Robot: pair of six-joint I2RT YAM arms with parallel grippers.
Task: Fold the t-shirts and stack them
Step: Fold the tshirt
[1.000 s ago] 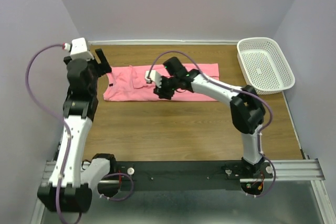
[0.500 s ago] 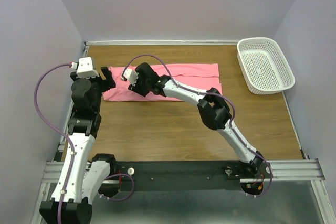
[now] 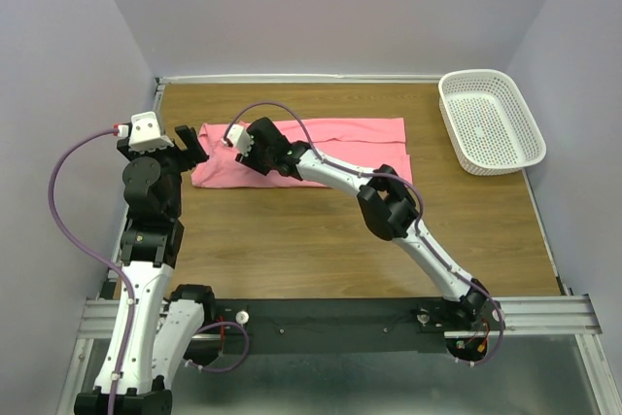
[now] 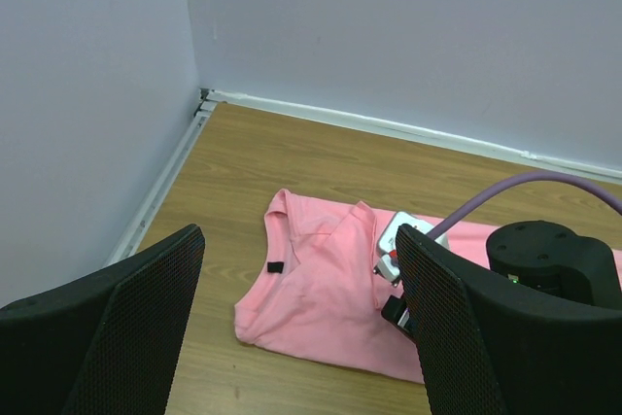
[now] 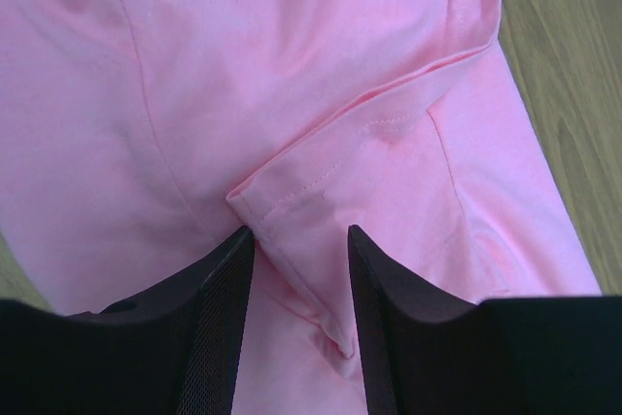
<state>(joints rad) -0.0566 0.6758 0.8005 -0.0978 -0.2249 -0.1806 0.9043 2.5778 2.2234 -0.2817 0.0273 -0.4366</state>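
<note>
shirt: the salmon-pink t-shirt (image 3: 364,133) lies flat across the far middle of the table (image 3: 292,230), looks folded into a long band, neck end to the left

sleeve: a short sleeve is flopped over the body, and its stitched hem (image 5: 292,196) makes a small ridge

right gripper (image 5: 296,269): down on the cloth, jaws narrow, one finger on each side of that hem, nothing pinched as far as I can see

left gripper (image 4: 296,269): hovering just off the shirt's left end, jaws wide, holding nothing

step, my guess: grab the sleeve and lay it flat

doing it well: close on the whole hem, not just the top layer. Lift low so the band doesn't skew. The left one could pin the neck end.

basket (image 3: 455,128): white, far right, well apart from the shirt
</note>
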